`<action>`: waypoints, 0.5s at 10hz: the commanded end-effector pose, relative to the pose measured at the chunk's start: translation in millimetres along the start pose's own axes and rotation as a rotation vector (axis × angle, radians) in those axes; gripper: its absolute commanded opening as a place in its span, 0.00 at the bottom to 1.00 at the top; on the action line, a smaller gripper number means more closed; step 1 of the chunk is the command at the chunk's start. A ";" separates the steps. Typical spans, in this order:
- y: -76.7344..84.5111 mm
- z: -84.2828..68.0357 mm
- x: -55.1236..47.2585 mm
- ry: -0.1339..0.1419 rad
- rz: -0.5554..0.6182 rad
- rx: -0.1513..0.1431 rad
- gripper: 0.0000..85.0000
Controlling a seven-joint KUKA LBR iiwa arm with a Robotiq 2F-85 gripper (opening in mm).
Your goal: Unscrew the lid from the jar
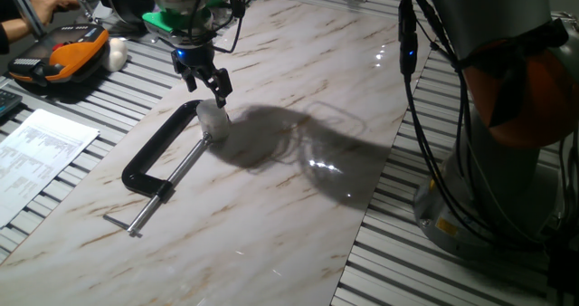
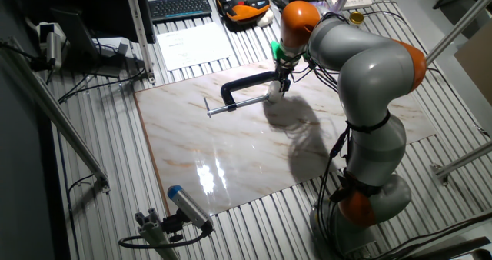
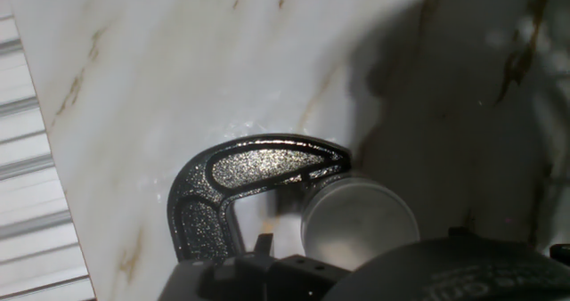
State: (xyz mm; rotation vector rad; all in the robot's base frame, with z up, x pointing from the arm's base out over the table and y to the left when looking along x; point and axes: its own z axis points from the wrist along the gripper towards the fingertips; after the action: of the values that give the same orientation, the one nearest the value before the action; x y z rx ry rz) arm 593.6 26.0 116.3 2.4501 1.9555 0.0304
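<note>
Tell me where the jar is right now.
The jar sits on the marble board, held in the jaw end of the black C-clamp, directly under the pincer. In the hand view it is at bottom centre.

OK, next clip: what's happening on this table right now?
A single robot arm has its hand poised just above a small whitish jar whose lid is on. The jar sits in the mouth of a black C-clamp lying on the marble-patterned table. The fingers look spread and do not appear to be gripping the lid, so unscrewing does not seem to have begun. An orange case and papers lie off to the side, untouched.
</note>
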 end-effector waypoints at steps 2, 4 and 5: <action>0.0 0.7 0.0 0.001 -0.008 -0.001 1.00; -0.1 1.3 -0.1 -0.002 -0.019 -0.001 1.00; -0.1 1.3 -0.2 -0.003 -0.025 -0.001 1.00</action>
State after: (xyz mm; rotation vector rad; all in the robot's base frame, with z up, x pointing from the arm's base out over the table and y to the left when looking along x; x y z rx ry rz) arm 593.3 25.9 115.0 2.4239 1.9835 0.0277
